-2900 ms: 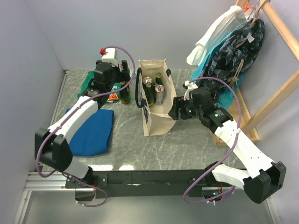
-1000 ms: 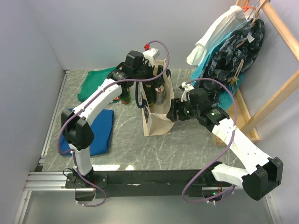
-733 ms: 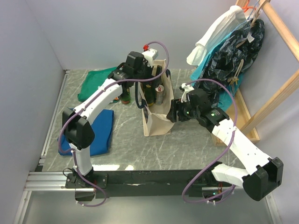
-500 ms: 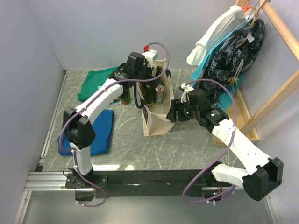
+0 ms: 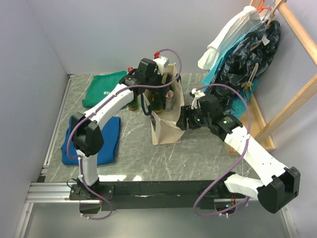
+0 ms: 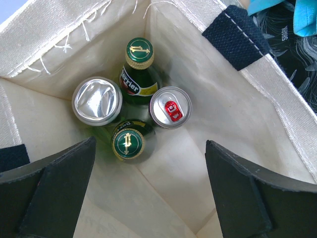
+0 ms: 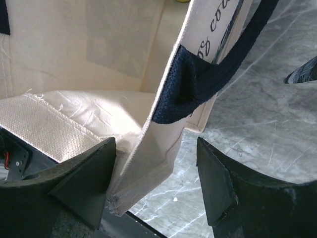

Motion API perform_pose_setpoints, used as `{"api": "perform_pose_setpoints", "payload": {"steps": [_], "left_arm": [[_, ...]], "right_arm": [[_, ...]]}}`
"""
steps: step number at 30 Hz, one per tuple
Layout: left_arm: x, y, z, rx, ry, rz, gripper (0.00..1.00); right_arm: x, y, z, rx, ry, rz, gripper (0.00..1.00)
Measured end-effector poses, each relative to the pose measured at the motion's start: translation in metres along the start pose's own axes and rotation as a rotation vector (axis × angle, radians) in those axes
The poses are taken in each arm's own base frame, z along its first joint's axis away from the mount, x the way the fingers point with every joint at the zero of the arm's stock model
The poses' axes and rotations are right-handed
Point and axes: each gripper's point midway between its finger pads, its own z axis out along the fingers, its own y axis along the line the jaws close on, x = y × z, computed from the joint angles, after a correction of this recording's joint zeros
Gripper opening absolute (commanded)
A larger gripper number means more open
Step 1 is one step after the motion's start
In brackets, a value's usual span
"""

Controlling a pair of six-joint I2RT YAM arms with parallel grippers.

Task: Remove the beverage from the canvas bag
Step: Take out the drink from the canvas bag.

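A: What is the left gripper (image 6: 149,144) doing?
B: Its jaws stand wide apart with nothing between them. It hangs over the mouth of the bag (image 6: 208,64), looking down into it at a slant.
A: And the right gripper (image 7: 156,144)?
B: Its jaws straddle the bag's rim beside a navy handle (image 7: 198,79). Canvas lies against one finger and a gap shows at the other, so whether it pinches cannot be told. It looks placed to steady the bag.
A: Where are the drinks?
B: They stand packed together at the bag's bottom. In the left wrist view there is a bottle (image 6: 138,50) at upper centre, a second bottle (image 6: 128,143) below it, a can (image 6: 97,100) at left and a second can (image 6: 170,107) at right. That makes two bottles and two cans, four in all.
A: Is anything out?
B: In the top view, what looks like a dark bottle (image 5: 132,104) stands on the table (image 5: 198,153) just left of the bag. The left arm half hides it, and more may be behind. The job seems partly done, with four drinks left to lift and none gripped.
A: Other things?
B: One bag at frame centre, one green cloth (image 5: 101,89) at upper left and one blue cloth (image 5: 101,141) at lower left.
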Motion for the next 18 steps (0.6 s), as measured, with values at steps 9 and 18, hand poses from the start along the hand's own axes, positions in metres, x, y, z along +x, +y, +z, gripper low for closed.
{"api": "perform_pose_setpoints", "payload": {"steps": [9, 18], "left_arm": [[0.004, -0.003, 0.004, 0.002, 0.011, 0.004, 0.97], [0.020, 0.007, 0.016, -0.060, 0.053, 0.004, 0.96]], "right_arm": [[0.002, 0.000, 0.003, 0.002, 0.010, -0.003, 0.72], [0.002, 0.000, 0.003, 0.006, 0.009, -0.004, 0.72]]}}
